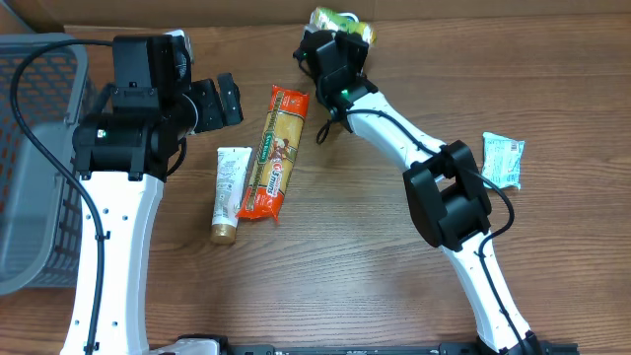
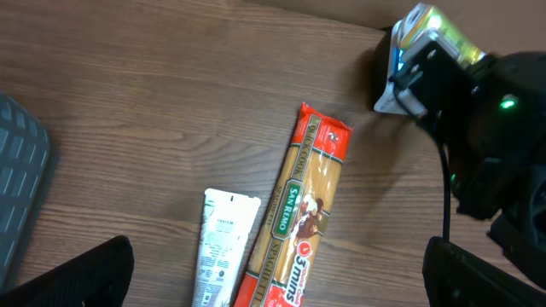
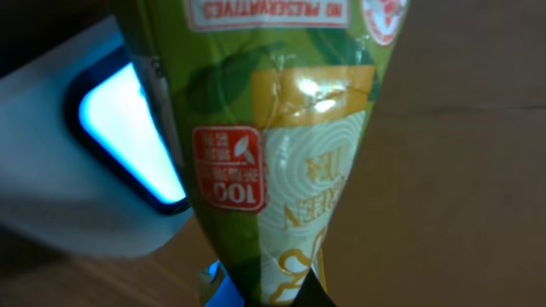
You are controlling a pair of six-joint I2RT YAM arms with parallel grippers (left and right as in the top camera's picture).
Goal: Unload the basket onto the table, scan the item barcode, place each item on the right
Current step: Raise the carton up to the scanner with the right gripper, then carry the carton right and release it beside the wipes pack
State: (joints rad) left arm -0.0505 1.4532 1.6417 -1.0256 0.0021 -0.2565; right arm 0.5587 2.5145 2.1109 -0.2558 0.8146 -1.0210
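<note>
Wooden table [image 1: 325,256], far edge: right gripper [image 1: 333,41] is pinching green tea packet [image 3: 281,153], holding it vs lit scanner window [image 3: 128,145], prob. so barcode reads; left gripper [image 1: 225,101] is idling w/ fingers spread.

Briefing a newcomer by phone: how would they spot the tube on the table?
Find the grey basket at one side of the table, then the long orange pasta pack mid-table. The tube lies alongside that pack on the basket side: the smaller one, white with a gold cap.
</note>
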